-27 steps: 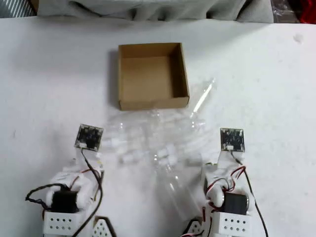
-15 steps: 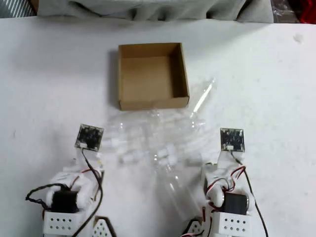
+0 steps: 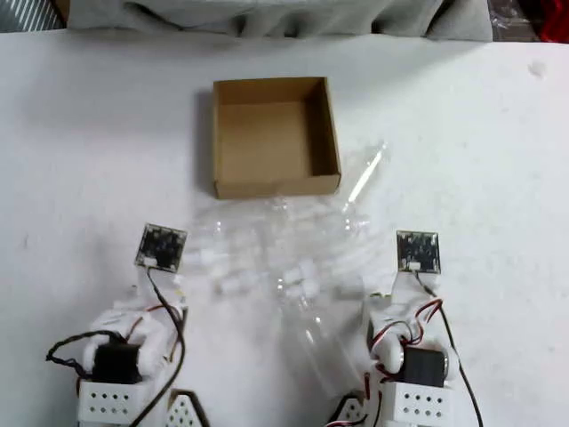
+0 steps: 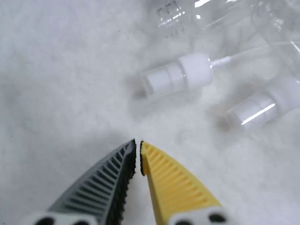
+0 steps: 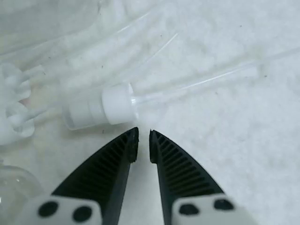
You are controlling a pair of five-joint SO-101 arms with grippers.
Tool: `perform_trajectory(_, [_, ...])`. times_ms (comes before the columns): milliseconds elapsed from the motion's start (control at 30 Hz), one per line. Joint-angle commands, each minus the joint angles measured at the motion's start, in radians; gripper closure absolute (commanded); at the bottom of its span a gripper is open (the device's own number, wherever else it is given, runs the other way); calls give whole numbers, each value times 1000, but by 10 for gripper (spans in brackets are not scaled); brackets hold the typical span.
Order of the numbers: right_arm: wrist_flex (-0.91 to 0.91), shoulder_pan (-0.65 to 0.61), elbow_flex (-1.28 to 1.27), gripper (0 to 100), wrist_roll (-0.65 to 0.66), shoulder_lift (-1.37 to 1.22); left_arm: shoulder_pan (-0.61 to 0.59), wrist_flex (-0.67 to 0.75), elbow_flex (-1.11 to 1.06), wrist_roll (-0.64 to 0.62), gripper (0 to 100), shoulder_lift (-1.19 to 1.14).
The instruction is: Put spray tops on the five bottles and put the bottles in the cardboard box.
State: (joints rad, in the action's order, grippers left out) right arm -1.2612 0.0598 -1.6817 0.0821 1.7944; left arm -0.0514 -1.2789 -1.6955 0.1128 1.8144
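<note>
The open cardboard box (image 3: 276, 133) sits at the middle of the table with nothing in it. Between it and the arms, several clear bottles (image 3: 307, 320) and white spray tops (image 3: 298, 276) lie in a loose heap. My left gripper (image 4: 138, 144) is shut and holds nothing, just short of a white spray top (image 4: 178, 77) lying on its side. A second spray top (image 4: 262, 108) and a clear bottle (image 4: 187, 14) lie beyond it. My right gripper (image 5: 143, 136) is shut and holds nothing, close to a spray top (image 5: 101, 110) whose thin tube (image 5: 206, 79) trails across the table.
The left arm (image 3: 124, 351) and right arm (image 3: 409, 356) rest at the table's near edge, either side of the heap. Grey cloth (image 3: 267, 18) runs along the far edge. White tabletop (image 3: 89, 160) lies open to the left and right of the box.
</note>
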Motion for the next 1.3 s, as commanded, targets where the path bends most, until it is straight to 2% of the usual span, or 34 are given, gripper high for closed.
perform_trajectory(0, [-8,-13,-9,981,0,5,5,-9,3,6,977,8])
perform_trajectory(733, [-8,-13,-9,981,-2,5,10,-9,3,8,976,8])
perform_trajectory(800, [-8,-13,-9,981,-3,5,13,5,3,9,976,12])
perform_trajectory(933, [-8,-10,-9,981,-5,5,4,123,3,3,976,12])
perform_trajectory(1133, [-8,-10,-9,981,-5,5,10,132,15,3,976,12])
perform_trajectory(1267, [-8,-13,-9,981,-5,5,4,123,106,11,977,12])
